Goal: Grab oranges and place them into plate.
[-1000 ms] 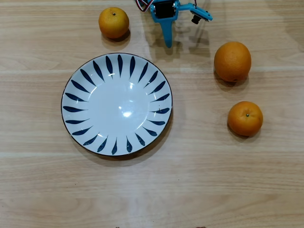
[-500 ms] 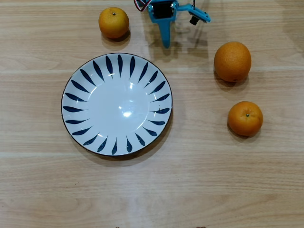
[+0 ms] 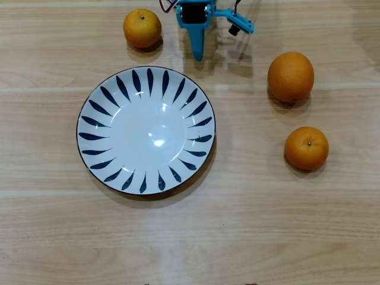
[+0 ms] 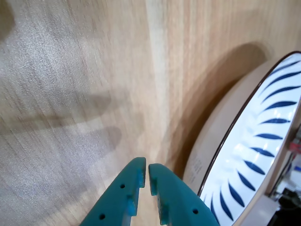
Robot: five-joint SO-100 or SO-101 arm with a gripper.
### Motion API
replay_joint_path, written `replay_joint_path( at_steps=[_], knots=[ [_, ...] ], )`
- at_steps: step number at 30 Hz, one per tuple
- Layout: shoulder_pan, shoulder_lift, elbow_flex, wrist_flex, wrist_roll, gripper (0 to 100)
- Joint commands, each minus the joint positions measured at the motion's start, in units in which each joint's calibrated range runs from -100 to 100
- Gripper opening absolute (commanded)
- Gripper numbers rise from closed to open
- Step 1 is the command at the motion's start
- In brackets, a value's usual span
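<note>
The white plate (image 3: 113,133) with dark blue leaf strokes lies left of centre in the overhead view, nothing on it. Three oranges rest on the wooden table: a yellower small one (image 3: 142,28) at the top left, a larger one (image 3: 290,76) at the right, and a small one (image 3: 306,148) below it. My blue gripper (image 3: 198,54) points down from the top edge, just above the plate's upper rim, shut and empty. In the wrist view the fingertips (image 4: 146,171) are nearly touching, with the plate's rim (image 4: 244,117) at the right. No orange shows there.
Bare wooden tabletop lies all around the plate, with wide room below it and between the plate and the right oranges. The arm's base and wires (image 3: 196,9) sit at the top edge.
</note>
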Motion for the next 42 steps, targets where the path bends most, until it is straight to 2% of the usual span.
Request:
replay_joint_path(
  at_steps=[1, 6, 9, 11, 13, 19, 23, 29, 32, 36, 42],
  knots=[
    [0.1, -0.6, 0.5, -0.8, -0.2, 2],
    [0.1, -0.6, -1.0, 0.1, 0.1, 2],
    [0.4, 0.9, -13.9, 6.1, 0.2, 2],
    [2.2, 6.2, -29.6, 16.8, 0.3, 2],
    [3.8, 11.1, -40.3, 22.0, 0.3, 2],
    [7.4, 19.9, -63.1, 28.8, -0.2, 2],
    [10.9, 23.2, -66.8, 28.9, -0.2, 2],
    [11.4, 27.6, -67.0, 29.6, -0.1, 2],
    [14.0, 34.7, -68.2, 34.9, -0.5, 2],
    [19.8, 41.1, -73.4, 40.6, -4.5, 2],
    [27.3, 42.7, -75.2, 40.6, -10.0, 2]
  ],
)
